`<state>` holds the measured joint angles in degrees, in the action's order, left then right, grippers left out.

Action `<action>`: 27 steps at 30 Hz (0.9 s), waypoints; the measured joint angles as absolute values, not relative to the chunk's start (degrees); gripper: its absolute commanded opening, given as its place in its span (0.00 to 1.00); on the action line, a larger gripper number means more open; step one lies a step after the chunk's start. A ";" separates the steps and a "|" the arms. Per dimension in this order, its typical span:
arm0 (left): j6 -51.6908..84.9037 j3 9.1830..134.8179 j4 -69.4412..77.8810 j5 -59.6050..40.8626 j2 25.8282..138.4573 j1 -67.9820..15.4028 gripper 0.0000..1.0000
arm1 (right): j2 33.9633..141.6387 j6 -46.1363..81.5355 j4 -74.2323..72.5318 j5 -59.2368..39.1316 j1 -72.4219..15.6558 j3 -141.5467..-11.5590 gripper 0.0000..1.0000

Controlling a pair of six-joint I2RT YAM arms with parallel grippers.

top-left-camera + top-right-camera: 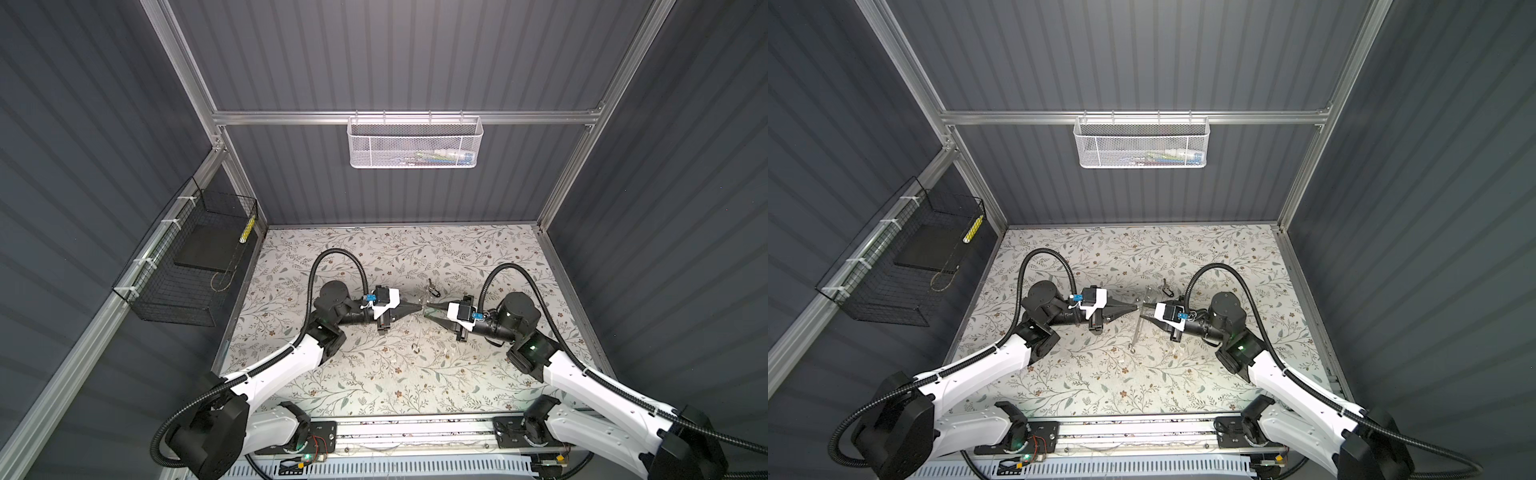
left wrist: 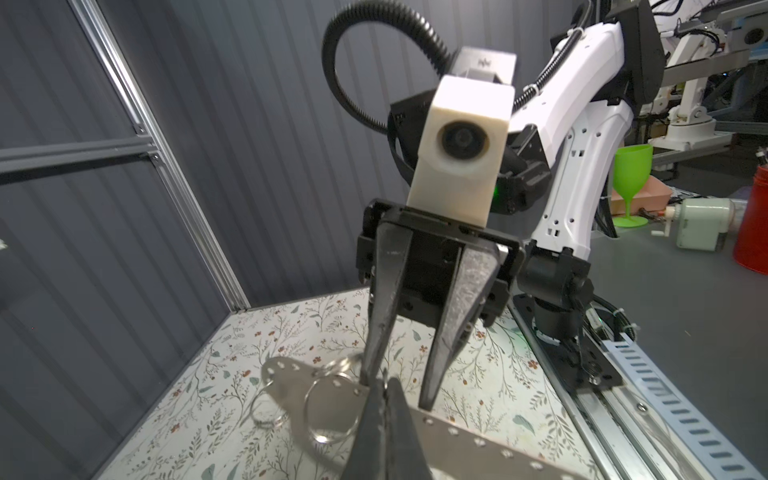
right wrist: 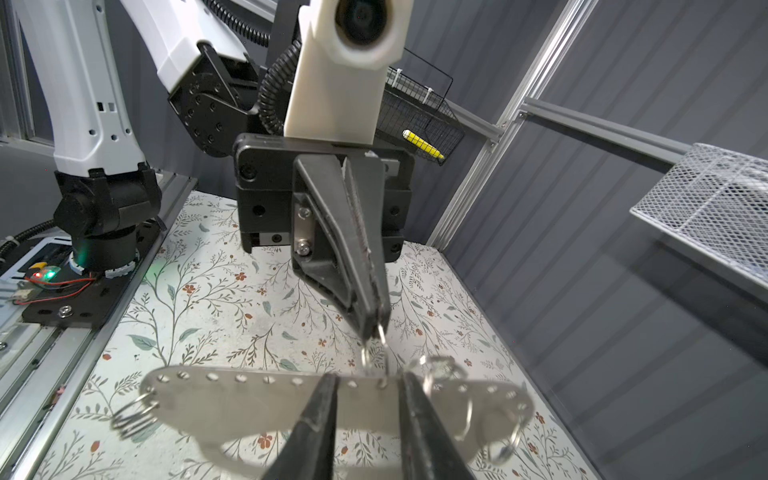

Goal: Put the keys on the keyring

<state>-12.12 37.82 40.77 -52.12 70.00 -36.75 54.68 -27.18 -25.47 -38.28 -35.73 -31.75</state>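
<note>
My left gripper (image 3: 374,326) is pressed fully together, its tips pinching the keyring (image 3: 382,333), a thin small metal ring and, as far as I can tell, the one meant. The ring hangs from those tips and passes through a hole near the middle of a perforated metal strip (image 3: 249,403). The strip rides clear of the floral table (image 3: 208,299), with its shadow under it. My right gripper (image 2: 397,392) meets the left one tip to tip. Its fingers (image 3: 320,428) stand partly apart, one on either side of the keyring along the strip's holed edge, and they clamp nothing. Whether they brush the strip I cannot tell. Off to the base side of my fingertips, a coiled split ring (image 3: 133,417) sits at that end of the strip. On the other side of them, a larger ring (image 3: 470,409) hangs from the strip's far end. Just beyond my right fingertips, toward the back wall, a small dark object (image 1: 432,286) lies on the table, too small to make out.
</note>
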 measured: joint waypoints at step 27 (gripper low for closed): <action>-17.72 39.46 29.67 -52.88 70.00 -36.82 0.00 | 51.40 -31.14 -6.74 -40.75 -32.16 -35.18 0.29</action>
